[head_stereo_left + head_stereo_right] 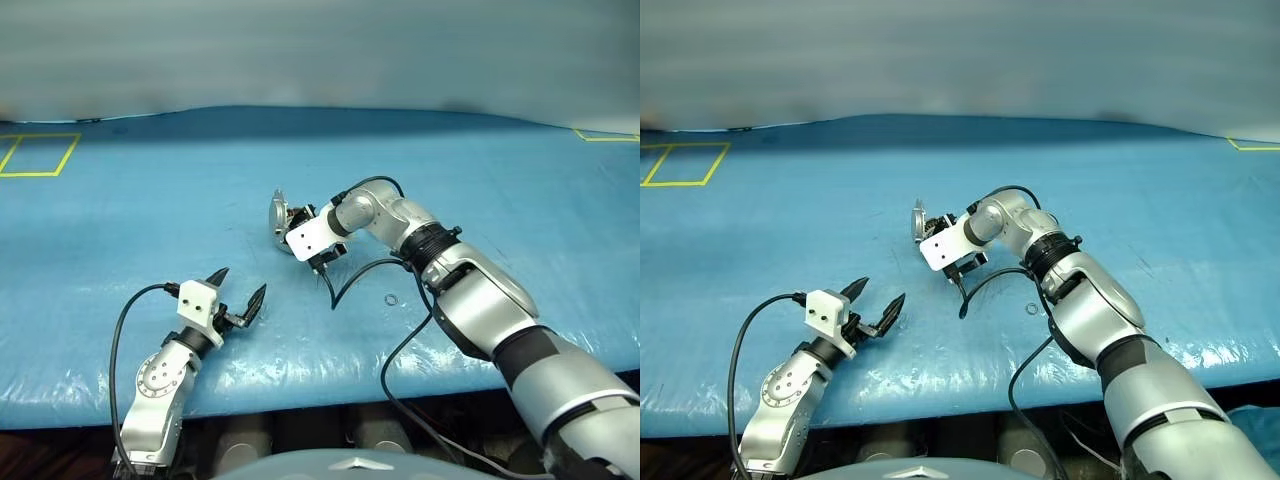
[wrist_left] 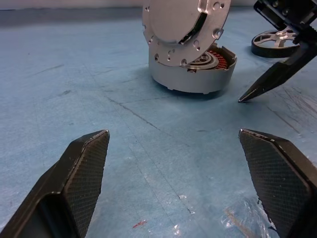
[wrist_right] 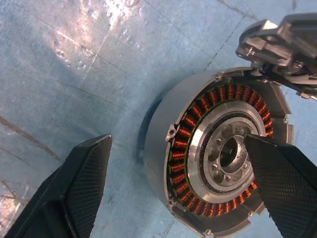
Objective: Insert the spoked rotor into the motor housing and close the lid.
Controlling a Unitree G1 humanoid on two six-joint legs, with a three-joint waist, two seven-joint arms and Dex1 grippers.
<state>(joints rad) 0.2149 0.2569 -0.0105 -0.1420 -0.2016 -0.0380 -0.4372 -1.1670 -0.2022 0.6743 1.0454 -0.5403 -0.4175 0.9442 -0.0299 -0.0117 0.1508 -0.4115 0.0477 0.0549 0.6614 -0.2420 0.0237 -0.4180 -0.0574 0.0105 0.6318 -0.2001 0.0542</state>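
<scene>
Right gripper (image 3: 173, 188) hung spread wide and empty just above the housing (image 3: 163, 148), its two black fingers straddling the case, nothing between them. Left gripper (image 1: 240, 292) also stood open and empty, near the front edge of the table, well apart from the housing, fingers aimed toward it.

Table (image 1: 120, 260) was covered by a blue sheet, scuffed and wrinkled, with shiny creases along the near edge. Yellow tape rectangle (image 1: 38, 155) marked the far left corner; another yellow corner mark (image 1: 605, 136) showed at far right. Black cable (image 1: 345, 285) from the right arm looped down onto the sheet just in front of the right wrist. Tiny O-ring (image 1: 391, 299) lay on the sheet beside that cable loop, apart from the housing.

Right arm lay across the middle of the scene and hid most of the housing in the head views; the lid (image 1: 276, 215) showed past its wrist block.

Housing sat near the table's centre: shallow round silver case, ring of copper-brown windings around a bright plate and dark central bore, empty inside. Lid (image 2: 181, 20) stood raised on its edge-hinge, tilted over the case, plain silver face with small holes round the rim. Rotor (image 2: 275, 42) lay flat on the sheet just beside the housing, dark rim, silver spokes, partly hidden behind the right gripper's fingers (image 2: 270, 82).
</scene>
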